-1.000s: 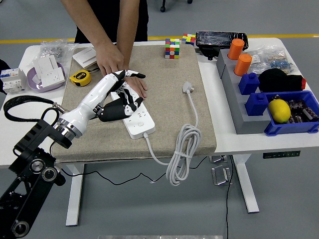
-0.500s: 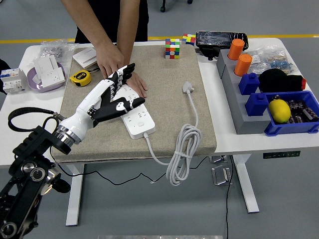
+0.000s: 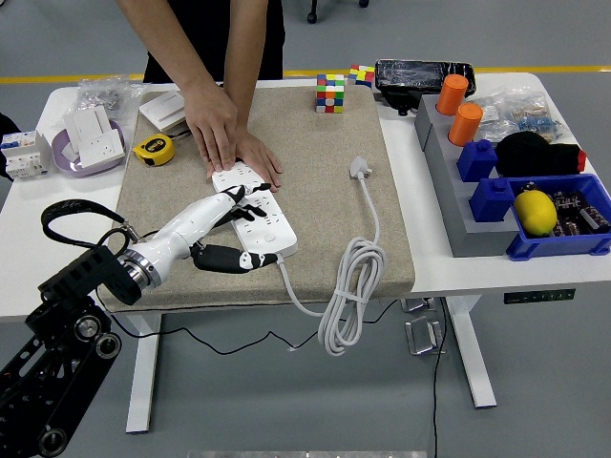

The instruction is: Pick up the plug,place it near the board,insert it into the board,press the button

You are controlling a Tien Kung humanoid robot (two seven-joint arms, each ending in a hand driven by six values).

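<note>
Fingers (image 3: 232, 197) of my left robot hand (image 3: 229, 229) lie spread and relaxed over the near end of the board (image 3: 256, 215), gripping nothing. Beyond my fingertips, a person's hands (image 3: 221, 134) press its far end flat on the mat (image 3: 277, 181). The board's own plug (image 3: 360, 169) rests well to my right, unplugged, its cable (image 3: 348, 296) spilling over the bench (image 3: 458, 258) edge. I judge the button press comes next: bring my fingers down to the board's button, then press it.

Left hand (image 3: 229, 229) low, fingers spread, holding nothing
</note>
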